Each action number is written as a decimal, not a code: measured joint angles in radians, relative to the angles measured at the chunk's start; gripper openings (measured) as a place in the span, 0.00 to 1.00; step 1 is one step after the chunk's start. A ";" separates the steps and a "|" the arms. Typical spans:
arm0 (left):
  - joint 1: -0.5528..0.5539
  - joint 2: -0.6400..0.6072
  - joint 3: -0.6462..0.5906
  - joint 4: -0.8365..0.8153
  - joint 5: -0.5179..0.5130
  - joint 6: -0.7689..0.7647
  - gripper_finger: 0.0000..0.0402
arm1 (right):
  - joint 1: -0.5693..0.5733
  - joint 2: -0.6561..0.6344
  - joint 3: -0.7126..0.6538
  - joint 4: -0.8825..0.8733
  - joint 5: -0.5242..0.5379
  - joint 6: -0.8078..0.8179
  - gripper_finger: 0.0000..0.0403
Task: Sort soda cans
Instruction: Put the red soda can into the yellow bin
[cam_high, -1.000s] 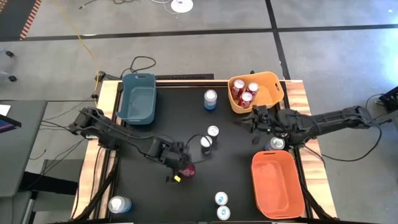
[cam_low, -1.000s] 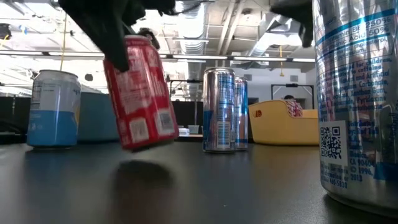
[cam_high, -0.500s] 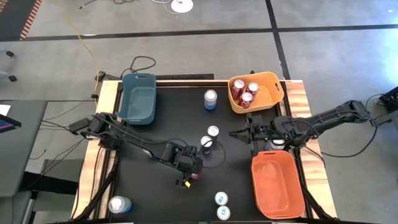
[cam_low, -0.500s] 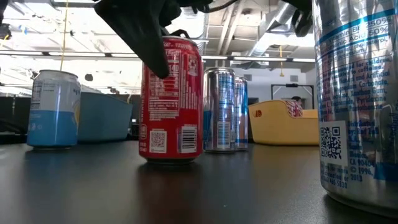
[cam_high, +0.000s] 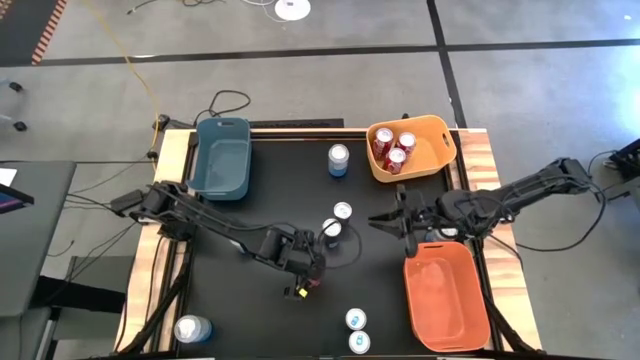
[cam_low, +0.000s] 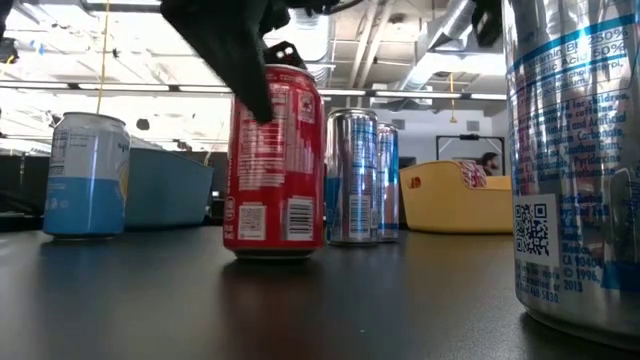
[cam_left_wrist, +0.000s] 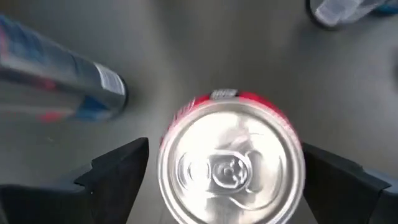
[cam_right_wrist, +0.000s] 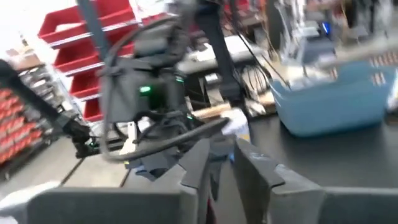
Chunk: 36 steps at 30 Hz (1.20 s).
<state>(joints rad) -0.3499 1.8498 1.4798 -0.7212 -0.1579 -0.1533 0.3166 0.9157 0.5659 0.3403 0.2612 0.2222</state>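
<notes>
A red soda can (cam_low: 275, 160) stands upright on the black table, a little near of its middle; its silver top (cam_left_wrist: 230, 162) fills the left wrist view. My left gripper (cam_high: 305, 275) hovers over it, tipped steeply down and open. One finger (cam_left_wrist: 118, 171) stands on each side of the can with a narrow gap. My right gripper (cam_high: 385, 220) points level toward the table's left, right of two silver cans (cam_high: 337, 220). Its fingers (cam_right_wrist: 249, 168) stand a little apart, with nothing between them.
Blue bin (cam_high: 222, 158) at far left. Yellow bin (cam_high: 440, 130) at far right holds three red cans. Orange bin (cam_high: 445, 300) at near right. A blue can (cam_high: 338, 158) stands at the far middle, two cans (cam_high: 357, 330) by the near edge, another (cam_high: 192, 328) at the near-left corner.
My left gripper has carried the red can, tilted and lifted clear, toward the table's right and set it upright on the table beside the silver cans. My right gripper has swung from beside the yellow bin toward the table's middle.
</notes>
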 joint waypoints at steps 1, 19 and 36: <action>-0.004 -0.003 0.006 0.000 -0.006 0.009 0.94 | 0.014 0.015 0.000 0.027 0.000 -0.041 0.28; -0.177 -0.006 0.053 -0.267 -0.237 -0.111 0.94 | 0.009 0.477 0.236 0.101 0.008 -0.250 0.82; -0.430 -0.114 -0.123 -0.257 -0.491 -0.479 0.94 | 0.017 0.786 0.505 -0.177 0.002 -0.144 0.85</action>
<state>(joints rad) -0.7803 1.7359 1.3571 -0.9780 -0.6491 -0.6322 0.3340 1.7019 1.0714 0.1636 0.2636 0.0783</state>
